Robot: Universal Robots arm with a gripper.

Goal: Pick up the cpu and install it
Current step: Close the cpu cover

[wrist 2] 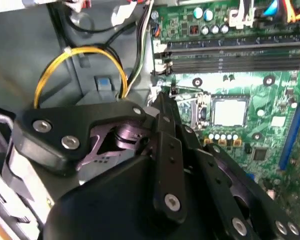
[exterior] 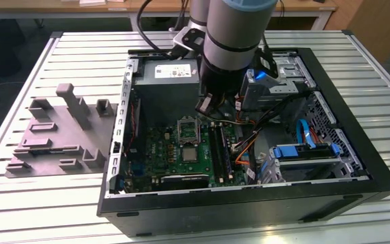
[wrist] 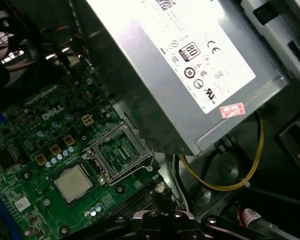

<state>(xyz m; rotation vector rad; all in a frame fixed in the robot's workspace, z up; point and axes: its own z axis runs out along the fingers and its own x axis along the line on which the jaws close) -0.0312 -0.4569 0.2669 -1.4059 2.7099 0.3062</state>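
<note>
cpu (wrist: 72, 182) lies flat on the green motherboard (exterior: 161, 152), in the socket, beside its open metal frame. Gripper (exterior: 208, 105) hovers above, nearer the power supply (wrist: 190, 65). It's shut; 1 arm only.

The cpu (exterior: 190, 154) lies on the board (exterior: 156, 152) inside the case (exterior: 357, 147). The tray (exterior: 53, 137) sits on the table (exterior: 19, 203), at the exterior view's left of the case.
</note>
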